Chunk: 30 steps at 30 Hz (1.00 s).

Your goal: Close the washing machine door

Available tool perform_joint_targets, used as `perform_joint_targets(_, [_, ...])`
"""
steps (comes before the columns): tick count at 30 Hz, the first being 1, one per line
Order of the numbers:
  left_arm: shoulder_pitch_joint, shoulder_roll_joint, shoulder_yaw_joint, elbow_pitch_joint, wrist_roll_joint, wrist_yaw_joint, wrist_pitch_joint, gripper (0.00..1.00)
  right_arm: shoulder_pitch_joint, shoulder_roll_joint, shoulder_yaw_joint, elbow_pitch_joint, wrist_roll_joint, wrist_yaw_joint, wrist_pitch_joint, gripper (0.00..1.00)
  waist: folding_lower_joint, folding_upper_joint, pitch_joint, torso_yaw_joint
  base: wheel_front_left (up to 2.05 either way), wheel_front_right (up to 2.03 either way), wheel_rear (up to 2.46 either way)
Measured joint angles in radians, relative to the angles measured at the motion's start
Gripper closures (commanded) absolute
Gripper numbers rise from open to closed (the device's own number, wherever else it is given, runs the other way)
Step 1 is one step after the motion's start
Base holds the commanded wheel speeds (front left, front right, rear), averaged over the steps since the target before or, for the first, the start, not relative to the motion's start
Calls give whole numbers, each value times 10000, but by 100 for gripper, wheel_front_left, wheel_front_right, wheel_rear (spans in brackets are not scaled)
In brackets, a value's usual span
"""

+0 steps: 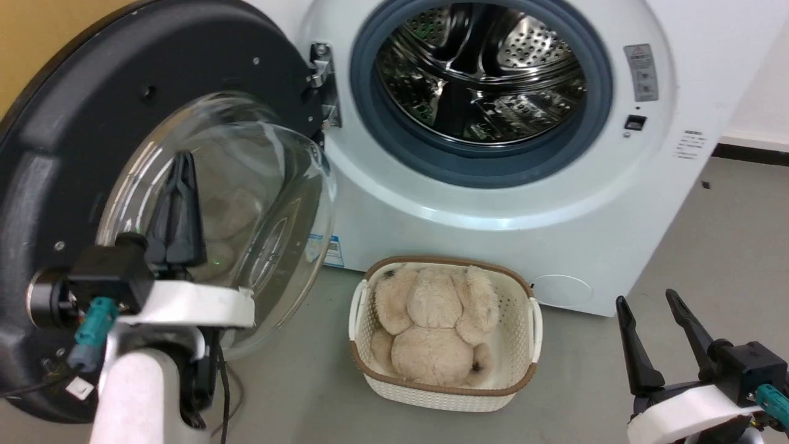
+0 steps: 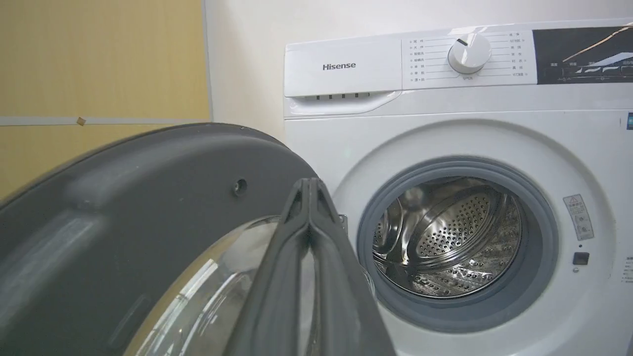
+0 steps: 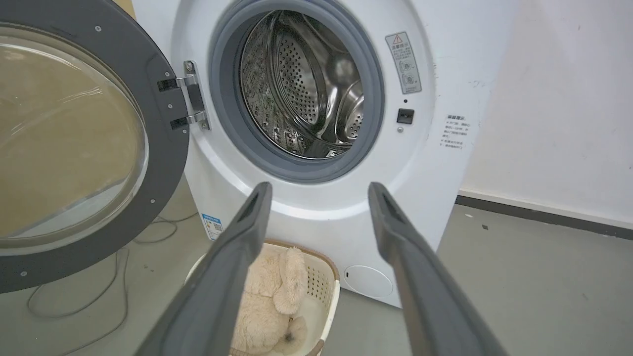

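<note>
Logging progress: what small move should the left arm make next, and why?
Probably slide the shut left gripper leftward past the washing machine door's free rim to get behind it: the door stands wide open, glass bowl facing the gripper.

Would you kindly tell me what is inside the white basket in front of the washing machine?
A beige plush toy lies in the basket, taking up most of it. Anything beneath the toy is covered and cannot be seen.

White forearms point(image 1: 132, 394), black wrist blocks point(image 1: 111, 271), teal plugs point(image 1: 95, 316); left tool point(image 1: 183, 159), right tool point(image 1: 645, 298): long dark fingers.
</note>
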Motion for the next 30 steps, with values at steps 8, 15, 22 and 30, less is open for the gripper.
perform_joint_targets(8, [-1123, -88, 725, -132, -500, -240, -163, 100, -1, 0, -88, 12, 77, 0, -148, 0, 0, 0, 125, 701, 0, 0, 0])
perform_joint_targets(15, [-1755, -50, 1553, -249, -1005, -437, -314, 100, -19, 0, -50, 67, 161, 0, -280, 0, 0, 0, 276, 1103, 0, 0, 0])
perform_joint_targets(22, [-2254, 174, 2487, -27, -2100, -527, -439, 100, -144, 0, -10, 146, 167, 0, -443, 0, 0, 0, 405, 1460, 0, 0, 0])
perform_joint_targets(30, [-2676, 439, 3647, 744, -3900, -614, 115, 100, -228, 0, -33, 219, 251, 0, -616, 0, 0, 0, 522, 1831, 0, 0, 0])
